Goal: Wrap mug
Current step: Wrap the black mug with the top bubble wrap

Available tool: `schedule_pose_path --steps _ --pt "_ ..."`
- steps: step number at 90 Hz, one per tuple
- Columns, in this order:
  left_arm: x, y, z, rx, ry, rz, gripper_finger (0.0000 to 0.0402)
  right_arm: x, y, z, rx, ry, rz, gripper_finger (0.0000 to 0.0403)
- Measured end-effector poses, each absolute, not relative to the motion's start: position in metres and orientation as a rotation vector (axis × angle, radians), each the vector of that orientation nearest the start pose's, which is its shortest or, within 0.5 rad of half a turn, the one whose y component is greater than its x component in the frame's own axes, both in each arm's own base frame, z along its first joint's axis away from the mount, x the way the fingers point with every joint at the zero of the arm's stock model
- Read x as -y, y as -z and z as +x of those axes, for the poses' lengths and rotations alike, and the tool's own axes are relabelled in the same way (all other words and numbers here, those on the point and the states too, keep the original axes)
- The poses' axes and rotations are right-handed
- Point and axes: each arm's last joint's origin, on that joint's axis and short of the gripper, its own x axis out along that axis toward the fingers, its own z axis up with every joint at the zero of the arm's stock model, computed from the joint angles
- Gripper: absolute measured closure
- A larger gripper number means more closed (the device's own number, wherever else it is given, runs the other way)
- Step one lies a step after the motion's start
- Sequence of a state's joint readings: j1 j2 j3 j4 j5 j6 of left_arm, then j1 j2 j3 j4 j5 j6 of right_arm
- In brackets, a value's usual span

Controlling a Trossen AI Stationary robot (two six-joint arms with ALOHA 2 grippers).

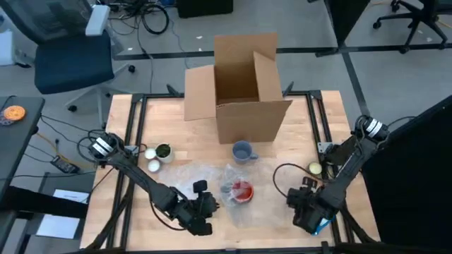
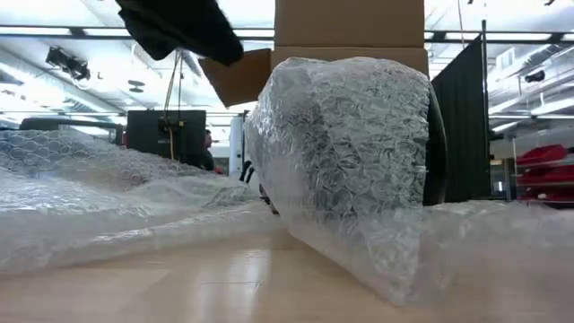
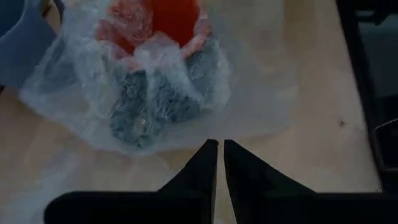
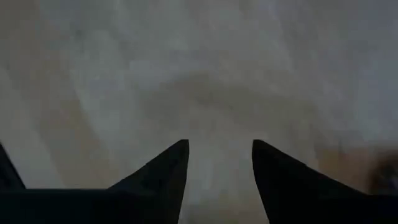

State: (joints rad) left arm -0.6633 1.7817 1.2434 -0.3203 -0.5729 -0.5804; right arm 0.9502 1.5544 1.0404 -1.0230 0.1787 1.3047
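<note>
High view: mug (image 1: 241, 190) with red inside sits mid-tabletop toward the front edge, on bubble wrap (image 1: 212, 180). Left wrist view alone shows wrap gathered up its dark sides, rim uncovered. Left gripper (image 3: 217, 149) just beside it, fingers nearly together, empty. Right gripper (image 4: 219, 155) near the front right corner, parted, empty. Blue cup (image 1: 243, 151) before the cardboard box (image 1: 240, 88).

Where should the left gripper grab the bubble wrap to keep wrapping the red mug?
Probably the loose bubble wrap skirt lying flat beside the red mug, coming low from the left gripper side. It spreads clear there; the folds bunched against the mug's wall offer little to pinch.
</note>
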Motion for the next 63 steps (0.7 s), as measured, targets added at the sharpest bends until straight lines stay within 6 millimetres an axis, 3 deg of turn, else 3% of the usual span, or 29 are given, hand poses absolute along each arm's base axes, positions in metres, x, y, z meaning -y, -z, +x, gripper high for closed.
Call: schedule_pose_path --steps 11,28,43,63 --pt "0.227 -0.222 0.309 -0.626 -0.079 -0.073 0.0387 -0.211 -0.192 0.145 -1.417 0.33 0.24 0.0252" --pt "0.242 -0.233 0.315 -0.454 -0.016 -0.08 0.0387 -0.205 -0.157 0.139 -1.405 0.294 0.312 0.0252" --pt "0.258 -0.23 0.329 -0.297 0.084 -0.091 0.0387 -0.201 -0.137 0.149 -1.299 0.192 0.434 0.0252" --pt "0.263 -0.209 0.355 -0.343 0.088 -0.036 0.0387 -0.199 -0.141 0.174 -1.07 0.114 0.377 0.0252"
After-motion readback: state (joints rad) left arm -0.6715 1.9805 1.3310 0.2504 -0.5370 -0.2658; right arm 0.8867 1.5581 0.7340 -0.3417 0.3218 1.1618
